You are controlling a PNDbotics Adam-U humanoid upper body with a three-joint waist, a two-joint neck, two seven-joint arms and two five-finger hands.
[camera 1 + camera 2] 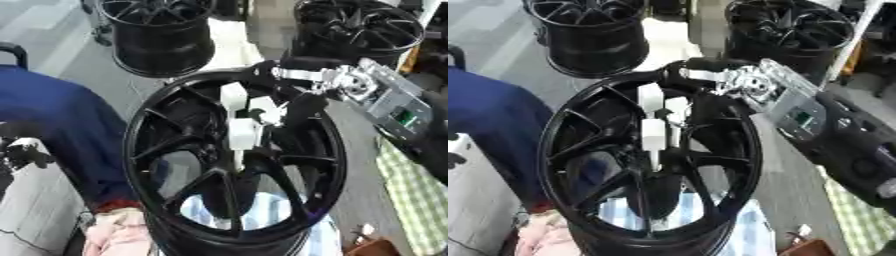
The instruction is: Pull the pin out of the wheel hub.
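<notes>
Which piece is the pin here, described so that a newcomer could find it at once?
Start at the big black wheel hub filling the middle, nearer than the two black wheels behind. At its centre, where the spokes meet, stands the pin, with the right hand reaching onto it from the upper right. It is one of the white, blocky things among black spokes.

No text, label, brand, number or sign is showing clearly enough to be read in either view. The small green rectangular panel [404, 118] on the silver metal wrist block at the right of the frame is showing only colour, no characters. The large black spoked wheel hub [234, 159] in the centre is bearing no legible marking.
</notes>
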